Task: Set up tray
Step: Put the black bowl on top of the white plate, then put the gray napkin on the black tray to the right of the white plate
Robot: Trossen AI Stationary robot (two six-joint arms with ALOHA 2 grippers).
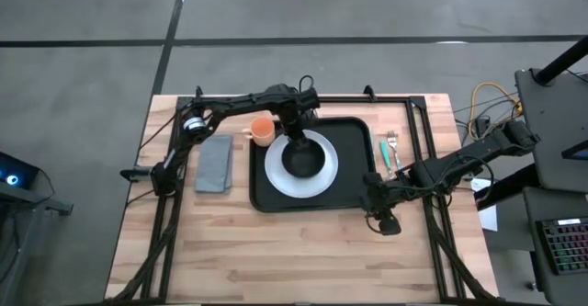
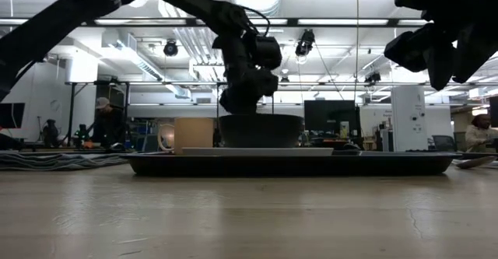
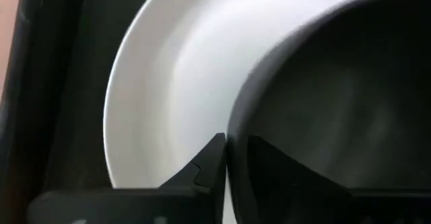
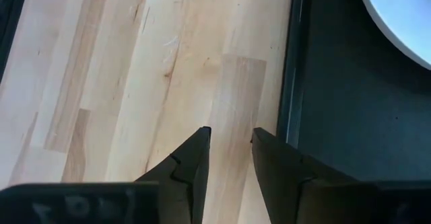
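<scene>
A large black tray (image 1: 354, 187) lies mid-table and carries a white plate (image 1: 276, 179). A black bowl (image 1: 301, 159) sits on the plate (image 3: 175, 69), and an orange cup (image 1: 263, 130) stands in the tray's far left corner. My left gripper (image 1: 296, 133) reaches down over the bowl (image 2: 261, 131) and is slightly open at its rim. My right gripper (image 4: 230, 131) hovers open over bare wood beside the tray's edge (image 4: 296, 83), near its right near corner (image 1: 384, 221), and touches nothing. My left gripper is opening at the black bowl's rim (image 3: 232, 126) on the side toward the table's far edge. One finger (image 3: 209, 173) is outside the wall and the other (image 3: 276, 167) inside the hollow. The fingers come from above, pointing down. The bowl stands upright with its base on the white plate.
A grey folded napkin (image 1: 214, 164) lies left of the tray. A fork and a teal-handled utensil (image 1: 390, 154) lie right of it. Black frame rails run along the table's sides. Bare wood stretches toward the near edge. People stand in the room beyond.
</scene>
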